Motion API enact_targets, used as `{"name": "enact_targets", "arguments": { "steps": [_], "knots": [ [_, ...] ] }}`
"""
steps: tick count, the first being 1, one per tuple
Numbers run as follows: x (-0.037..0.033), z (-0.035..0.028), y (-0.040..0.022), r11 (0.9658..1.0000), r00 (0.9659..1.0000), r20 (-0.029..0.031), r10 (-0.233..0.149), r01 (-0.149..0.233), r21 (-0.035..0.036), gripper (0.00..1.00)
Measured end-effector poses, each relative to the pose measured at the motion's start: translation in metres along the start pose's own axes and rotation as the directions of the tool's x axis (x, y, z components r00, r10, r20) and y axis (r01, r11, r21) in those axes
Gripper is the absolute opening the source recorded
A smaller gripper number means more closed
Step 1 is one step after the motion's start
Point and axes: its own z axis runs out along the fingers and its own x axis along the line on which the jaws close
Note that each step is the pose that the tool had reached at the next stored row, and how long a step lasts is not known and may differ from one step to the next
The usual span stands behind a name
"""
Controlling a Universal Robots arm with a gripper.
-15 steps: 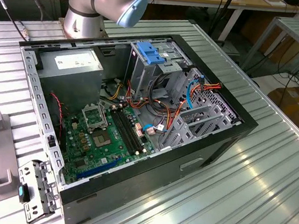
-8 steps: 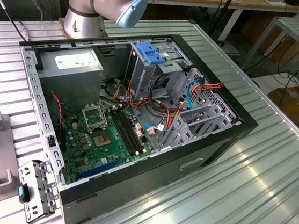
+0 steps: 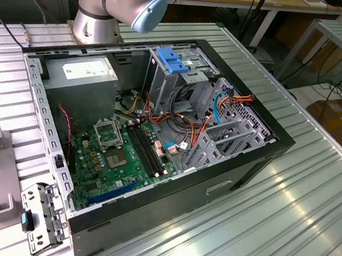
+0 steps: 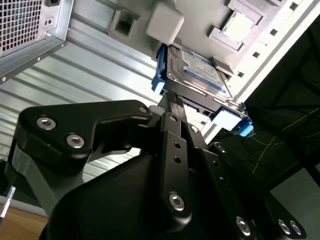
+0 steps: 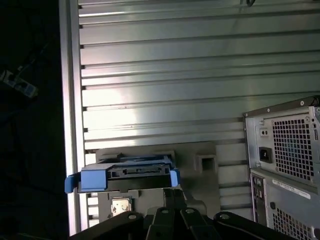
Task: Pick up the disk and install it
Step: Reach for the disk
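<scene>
Silver-black rectangular disk (image 4: pixel 197 70), blue rails: likely stiff, hefty, shock-fragile; grip side rails. Gripper (image 4: pixel 172 98) fingers nearly together at its edge.

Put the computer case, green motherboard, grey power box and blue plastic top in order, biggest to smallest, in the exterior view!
1. computer case
2. green motherboard
3. grey power box
4. blue plastic top

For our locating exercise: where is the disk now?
In both wrist views the disk is held in the air above a grey holder on the ribbed table, at the gripper's fingertips.
</scene>
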Motion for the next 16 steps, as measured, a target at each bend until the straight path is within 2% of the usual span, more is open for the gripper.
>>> {"name": "enact_targets", "arguments": {
  "steps": [2,3,4,12,14,16],
  "knots": [
    [0.0168,0.0002,-0.0002,1.0,1.0,0.0,0.0,0.0,0.0,0.11],
    [0.023,0.0002,-0.0002,1.0,1.0,0.0,0.0,0.0,0.0,0.11],
    [0.026,0.0002,-0.0003,1.0,1.0,0.0,0.0,0.0,0.0,0.11],
    [0.0272,0.0002,-0.0004,1.0,1.0,0.0,0.0,0.0,0.0,0.11],
    [0.0294,0.0002,-0.0005,1.0,1.0,0.0,0.0,0.0,0.0,0.11],
    [0.0348,0.0001,-0.0007,1.0,1.0,0.0,0.0,0.0,0.0,0.11]
  ]
}}
